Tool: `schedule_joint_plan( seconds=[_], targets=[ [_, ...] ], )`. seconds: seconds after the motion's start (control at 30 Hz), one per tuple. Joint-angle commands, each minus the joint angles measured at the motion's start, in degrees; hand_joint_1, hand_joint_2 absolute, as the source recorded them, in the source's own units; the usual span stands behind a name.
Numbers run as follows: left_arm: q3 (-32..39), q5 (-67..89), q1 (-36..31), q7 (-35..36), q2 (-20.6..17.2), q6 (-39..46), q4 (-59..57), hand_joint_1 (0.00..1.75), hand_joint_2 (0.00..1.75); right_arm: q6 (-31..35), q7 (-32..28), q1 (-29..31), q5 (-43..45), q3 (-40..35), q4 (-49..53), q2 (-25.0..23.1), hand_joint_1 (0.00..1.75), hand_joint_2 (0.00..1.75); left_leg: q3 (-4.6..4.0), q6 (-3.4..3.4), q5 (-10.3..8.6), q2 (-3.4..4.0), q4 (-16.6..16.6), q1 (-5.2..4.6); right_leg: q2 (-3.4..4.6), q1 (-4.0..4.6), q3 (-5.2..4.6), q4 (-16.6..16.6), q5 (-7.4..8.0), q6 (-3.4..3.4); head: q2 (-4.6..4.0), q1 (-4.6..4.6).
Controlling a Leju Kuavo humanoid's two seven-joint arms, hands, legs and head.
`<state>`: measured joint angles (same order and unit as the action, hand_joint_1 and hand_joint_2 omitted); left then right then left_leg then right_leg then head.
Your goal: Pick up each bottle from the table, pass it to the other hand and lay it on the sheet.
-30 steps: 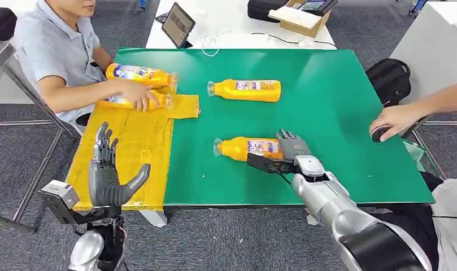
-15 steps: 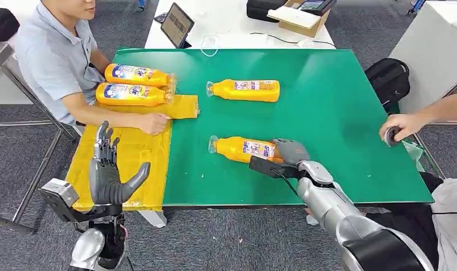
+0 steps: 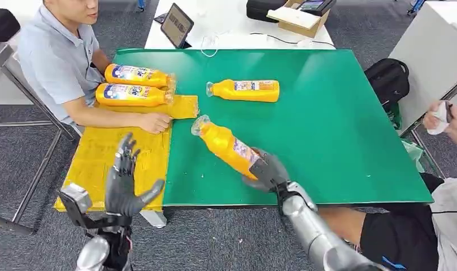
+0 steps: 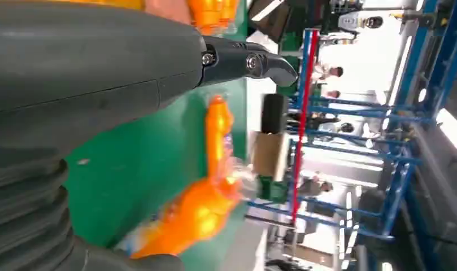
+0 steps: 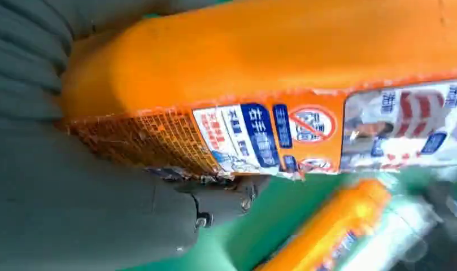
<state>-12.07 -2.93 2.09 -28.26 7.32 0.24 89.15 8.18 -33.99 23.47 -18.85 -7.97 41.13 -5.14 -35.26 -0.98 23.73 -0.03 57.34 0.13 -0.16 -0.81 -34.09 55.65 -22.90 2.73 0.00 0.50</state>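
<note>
Right hand (image 3: 266,171) gripping bottle (image 3: 226,145) over green table (image 3: 339,113) | left hand (image 3: 126,183) spread wide, holding nothing | grey carpet (image 3: 226,237) lying underneath

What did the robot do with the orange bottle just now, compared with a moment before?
The right robot hand lifted the near bottle off the green table and swung its cap end up toward the left. The left robot hand sank a little, open. The far bottle, the two bottles on the yellow sheet and the person's resting hand stayed put.
</note>
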Motion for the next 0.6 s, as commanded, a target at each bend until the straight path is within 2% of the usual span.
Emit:
schedule_joint_plan(
  seconds=[0.03, 0.13, 0.27, 0.4, 0.43, 0.6],
  targets=[
    [-5.20, -1.30, 3.94, 1.16, 0.41, -2.58, -8.79, 0.00, 1.75, 7.53, -0.46, -19.45, 6.88, 1.15, 40.48, -5.01, 1.75, 1.75, 0.25, 0.07, 0.25, -0.16, -0.01, 0.00, -0.12, 0.01, 0.26, 0.04, -0.30, -0.14, 0.00, 0.04],
    [-8.44, 1.25, 3.06, 0.76, -1.01, -3.76, -10.37, 0.00, 1.75, 6.61, 0.86, -17.27, 3.87, -3.42, 36.48, -3.28, 1.75, 1.75, -0.01, 0.05, 0.15, -0.22, -0.04, -0.03, -0.20, -0.03, 0.02, 0.01, -0.22, -0.10, 0.00, 0.02],
    [-9.62, 0.58, 1.00, 0.03, -0.66, -5.75, -11.13, 0.00, 1.75, 4.57, 0.81, -13.69, -1.05, -10.92, 28.92, -2.24, 1.75, 1.75, -0.07, 0.05, 0.16, -0.02, -0.06, -0.02, 0.03, -0.02, -0.07, -0.06, -0.10, -0.11, 0.00, 0.02],
    [-9.64, -2.51, -1.51, 0.00, 0.70, -9.57, -10.48, 0.00, 1.75, 1.40, 0.56, -11.32, -5.45, -20.24, 20.68, -4.02, 1.75, 1.75, -0.05, 0.09, 0.14, -0.01, -0.06, 0.00, 0.05, 0.00, -0.09, -0.05, -0.06, -0.15, 0.00, 0.02],
    [-9.74, -2.75, -2.00, 0.57, 0.98, -9.66, -10.16, 0.00, 1.75, 2.51, 0.30, -11.23, -5.37, -21.67, 18.95, -4.99, 1.75, 1.75, 0.03, 0.12, 0.17, 0.00, -0.04, 0.02, 0.05, 0.02, -0.01, -0.04, -0.10, -0.19, 0.00, 0.02],
    [-9.88, -2.64, -1.76, 0.65, 0.78, -9.63, -10.04, 0.00, 1.75, 2.90, 0.17, -11.13, -4.94, -22.14, 19.13, -4.39, 1.75, 1.75, 0.11, 0.10, 0.13, -0.08, -0.09, 0.05, -0.05, 0.04, 0.11, -0.06, -0.15, -0.17, 0.00, 0.02]
  ],
)
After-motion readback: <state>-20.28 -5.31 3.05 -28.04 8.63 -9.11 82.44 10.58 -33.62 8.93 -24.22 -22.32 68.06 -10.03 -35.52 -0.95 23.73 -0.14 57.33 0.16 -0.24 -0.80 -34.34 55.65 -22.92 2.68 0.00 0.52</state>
